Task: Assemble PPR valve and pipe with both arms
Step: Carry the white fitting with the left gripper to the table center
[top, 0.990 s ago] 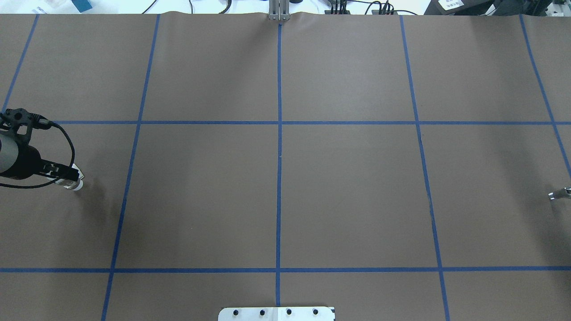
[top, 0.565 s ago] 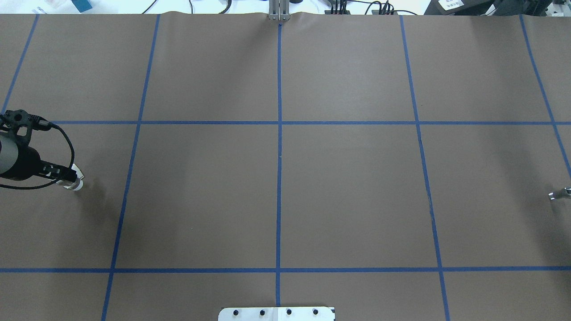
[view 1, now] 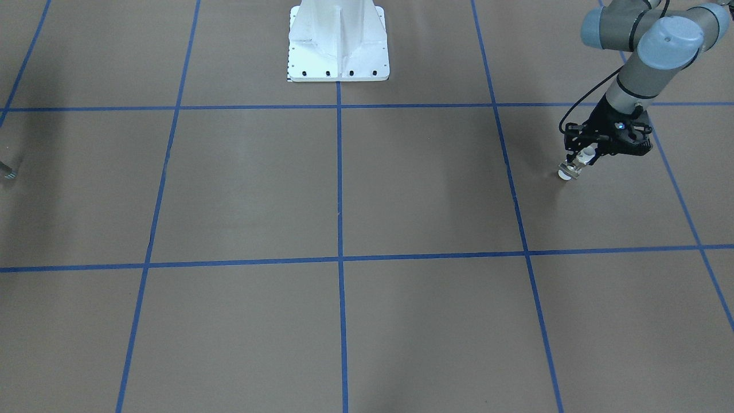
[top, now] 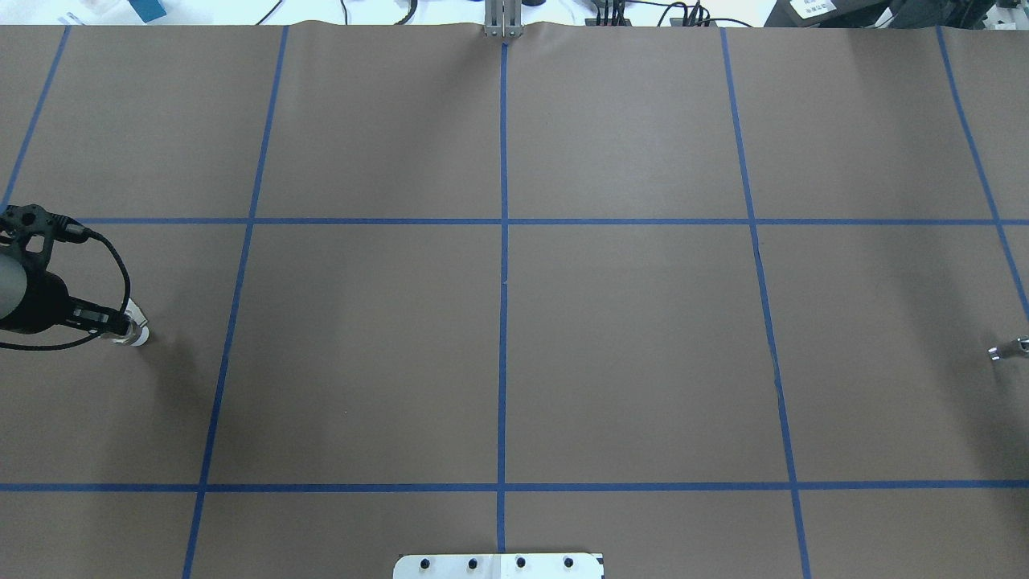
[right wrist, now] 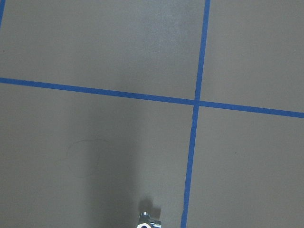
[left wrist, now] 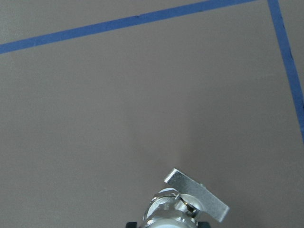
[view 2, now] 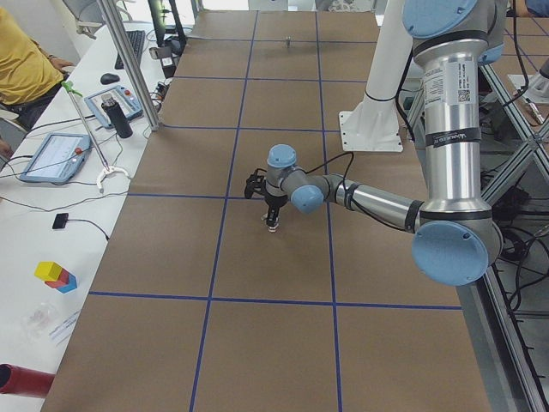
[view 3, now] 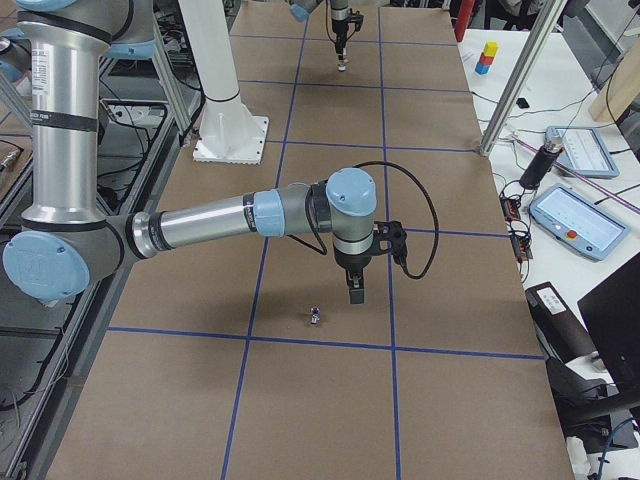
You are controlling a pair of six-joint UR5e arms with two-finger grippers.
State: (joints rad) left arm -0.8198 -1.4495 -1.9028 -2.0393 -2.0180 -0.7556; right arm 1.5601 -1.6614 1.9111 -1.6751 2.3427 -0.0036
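Observation:
My left gripper is at the table's far left and is shut on the PPR valve. The valve's white collar points down close to the brown paper, and its flat handle tab sticks out. The valve also shows in the front-facing view, under the left gripper. The short grey pipe lies loose on the table at the far right; it also shows in the right wrist view. My right gripper hangs just beside and above the pipe; I cannot tell whether it is open.
The white bolted pedestal stands at the robot's edge, mid table. Blue tape lines divide the brown paper into squares. Operators' desks with tablets, a bottle and coloured blocks run along the far side.
My left gripper and wrist have shifted slightly to the left in the overhead view; the valve has stayed almost in place. The pipe has not moved.

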